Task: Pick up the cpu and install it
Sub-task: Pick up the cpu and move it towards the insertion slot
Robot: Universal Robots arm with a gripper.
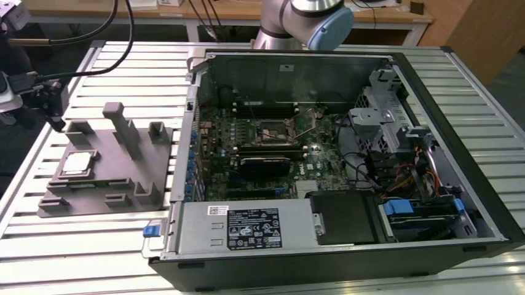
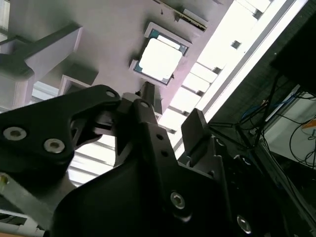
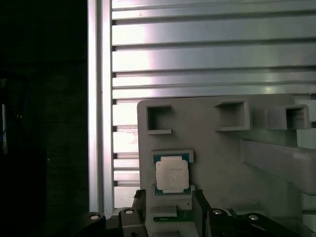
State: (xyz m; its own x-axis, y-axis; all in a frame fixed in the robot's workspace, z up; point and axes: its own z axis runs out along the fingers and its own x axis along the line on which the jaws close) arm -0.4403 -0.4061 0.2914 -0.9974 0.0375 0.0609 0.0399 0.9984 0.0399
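We had picked nothing yet: the cpu [image 3: 172,174] lay in the tray [image 3: 222,163], our hand [image 3: 169,195] open and empty near it; installing was not done.

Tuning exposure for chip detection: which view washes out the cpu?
Second wrist view: the cpu glares near white, like the table slats beside it. First wrist view: evenly lit, rim distinct. Exterior view: pale but distinct on the grey tray.

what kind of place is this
Probably a robotics lab's PC-assembly bench: an open computer case lies on a slatted metal table, with the cpu sitting in a grey tray beside it.
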